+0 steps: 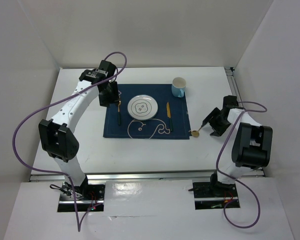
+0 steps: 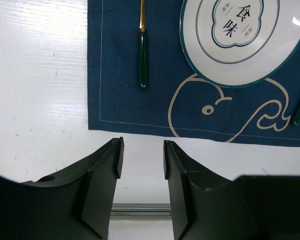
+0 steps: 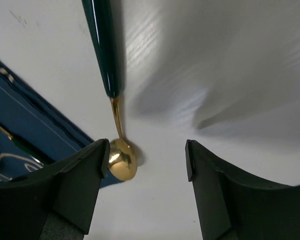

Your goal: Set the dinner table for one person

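Note:
The white dinner table (image 1: pixel 140 155) carries a navy whale placemat (image 1: pixel 145 127). On the mat are a white plate (image 1: pixel 142 106), a green-handled gold utensil (image 1: pixel 119 114) to its left, another (image 1: pixel 169 119) to its right, and a pale blue mug (image 1: pixel 178 87) at the far right corner. A gold spoon with a green handle (image 3: pixel 107 60) lies on the table just off the mat's right edge. My right gripper (image 3: pixel 147 160) stands open over it, the spoon's bowl (image 3: pixel 122 160) beside the left finger, nothing gripped. My left gripper (image 2: pixel 142 157) hovers open and empty above the mat's left side.
White walls close in the table on three sides. A metal rail (image 1: pixel 140 175) runs along the front edge, and another rail (image 1: pixel 235 85) runs down the right side. A purple cable (image 1: pixel 30 120) loops off the left arm.

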`<state>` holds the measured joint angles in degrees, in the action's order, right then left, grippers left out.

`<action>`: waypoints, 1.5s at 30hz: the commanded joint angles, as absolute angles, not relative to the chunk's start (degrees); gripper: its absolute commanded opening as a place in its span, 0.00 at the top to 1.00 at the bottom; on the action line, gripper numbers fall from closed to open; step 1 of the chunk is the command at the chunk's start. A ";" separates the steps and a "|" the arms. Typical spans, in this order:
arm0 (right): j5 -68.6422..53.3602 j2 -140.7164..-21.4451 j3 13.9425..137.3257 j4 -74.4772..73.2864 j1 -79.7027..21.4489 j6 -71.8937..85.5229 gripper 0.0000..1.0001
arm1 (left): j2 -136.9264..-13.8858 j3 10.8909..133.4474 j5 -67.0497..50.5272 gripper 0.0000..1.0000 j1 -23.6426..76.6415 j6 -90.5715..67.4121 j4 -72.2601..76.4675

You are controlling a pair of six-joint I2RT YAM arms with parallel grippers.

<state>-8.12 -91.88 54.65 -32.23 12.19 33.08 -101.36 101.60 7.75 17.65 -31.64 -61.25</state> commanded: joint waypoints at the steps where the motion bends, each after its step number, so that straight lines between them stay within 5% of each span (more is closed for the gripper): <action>1: -13.62 -89.21 52.04 -28.48 10.46 32.70 0.27 | -101.16 103.54 7.29 0.46 18.19 -30.85 -60.91; 10: -17.31 -97.45 53.69 -22.25 3.25 37.09 0.27 | -101.16 103.54 7.82 0.46 18.72 -30.85 -60.91; 22: -14.34 -107.49 72.59 -24.16 5.19 37.71 0.28 | -101.16 103.54 8.35 0.46 18.72 -30.85 -61.44; 32: -6.94 -101.42 70.22 -25.31 9.13 31.56 0.29 | -102.22 104.68 7.21 0.46 18.72 -30.85 -61.44; 45: -3.45 -101.25 64.96 -27.69 6.51 28.30 0.17 | -101.69 104.68 7.73 0.46 18.72 -30.32 -61.44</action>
